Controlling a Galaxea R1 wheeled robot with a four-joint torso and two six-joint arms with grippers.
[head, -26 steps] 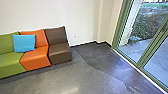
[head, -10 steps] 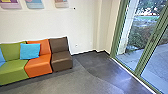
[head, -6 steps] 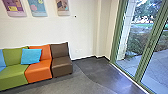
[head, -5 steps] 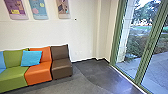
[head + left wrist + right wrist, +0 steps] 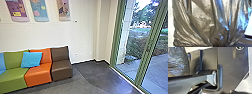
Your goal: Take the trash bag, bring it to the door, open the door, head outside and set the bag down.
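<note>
Shiny dark plastic trash bag (image 5: 204,23) close by my L wrist, prob. for steady carrying.
L gripper, R gripper: can't tell if closed. Green-framed glass panels (image 5: 145,57) ahead, R side.

Orange seat (image 5: 38,73) between green (image 5: 12,78) and brown seats (image 5: 61,68), blue cushion (image 5: 31,59), glass door (image 5: 155,53)

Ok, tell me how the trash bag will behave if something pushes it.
The trash bag will probably give and fold rather than stay stiff, since its film is creased all over. Its glossy sheen suggests it may be slippery. How heavy it is, I can't tell.
</note>
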